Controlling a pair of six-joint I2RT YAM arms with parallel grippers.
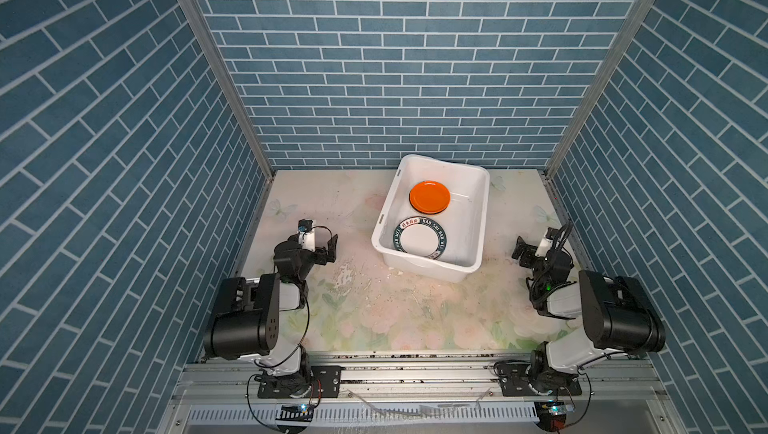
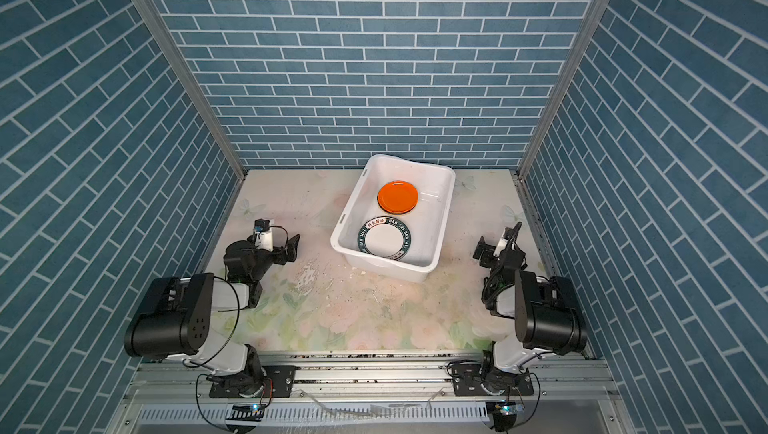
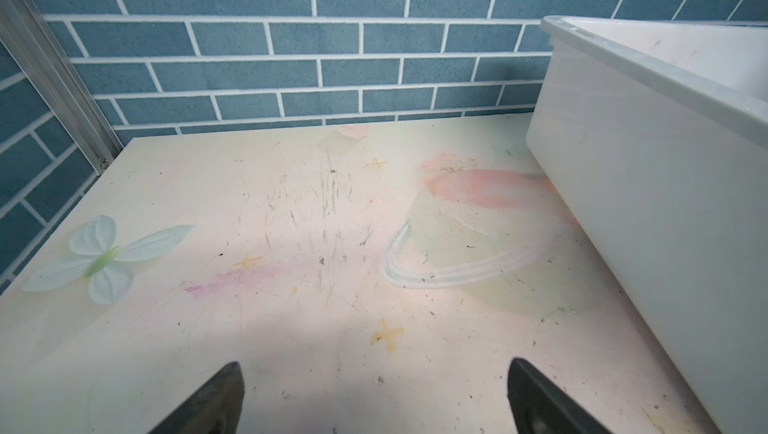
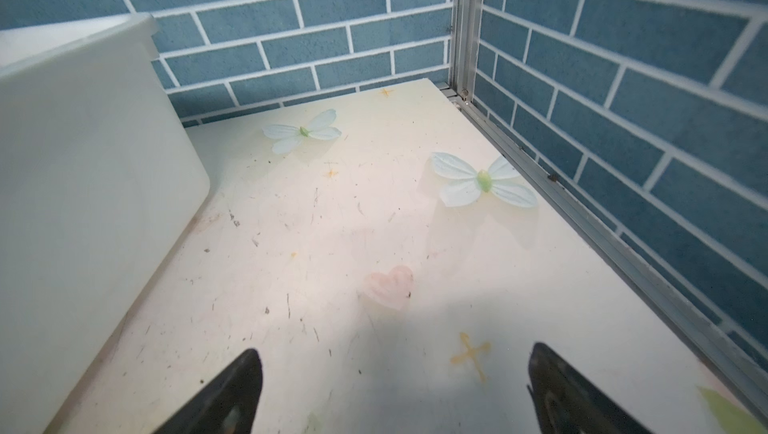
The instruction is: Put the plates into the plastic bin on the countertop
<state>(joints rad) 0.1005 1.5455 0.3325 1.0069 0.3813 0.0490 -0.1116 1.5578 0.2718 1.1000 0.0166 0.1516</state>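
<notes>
Plates are lying flat inside the white bin (image 1: 469, 224) on the countertop (image 1: 324, 199): a white green-rimmed plate (image 1: 419, 238) at the near end and an orange plate (image 1: 429, 196) just behind it. Both claws are sitting outside the bin, well apart from the plates, with the left claw (image 1: 330, 250) to its left and the right claw (image 1: 519, 247) to its right. Each is gaping wide and holding nothing, its arm folding low over the countertop.

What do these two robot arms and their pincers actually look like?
Both the left arm and right arm are chunky black cylindrical joints linked by white shells, with thin black cables looping alongside. Each wrist carries a small white camera block. The left pincer and right pincer have two dark, pointed fingers apiece.
</notes>
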